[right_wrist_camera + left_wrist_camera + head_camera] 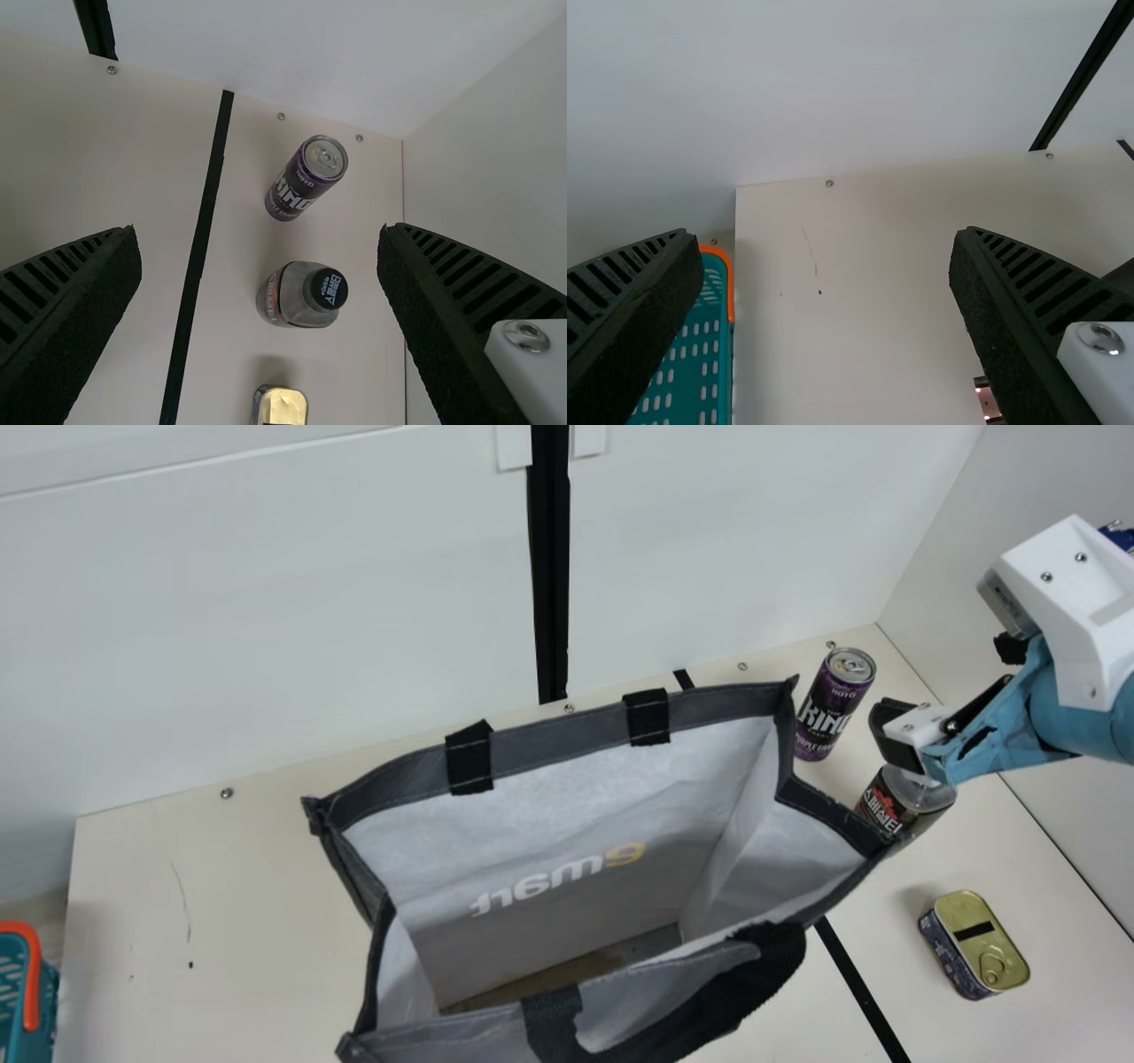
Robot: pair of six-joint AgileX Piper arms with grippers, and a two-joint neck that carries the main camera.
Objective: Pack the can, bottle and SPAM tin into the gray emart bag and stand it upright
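Main view: the bottle (899, 802) stands on the table (221, 903) just beyond the right side of the gray emart bag (554, 731), its long axis upright. It lies below the right end effector (259, 232), which is much the nearer of the two. That one's fingers are spread, clasping nothing, and in the right wrist view the bottle shows ahead, between them. I judge it the likely next pick; the coming move would then be downward, fingers either side of the upright body, without snagging the bag's rim. The left end effector (824, 232) is likewise spread and holds nothing.

Count: one bottle; one can (828, 704), upright off the bag's far right corner; one SPAM tin (983, 939), off its near right side; one bag, standing open-mouthed; one teal basket (13, 996), well left of the bag; two end effectors.
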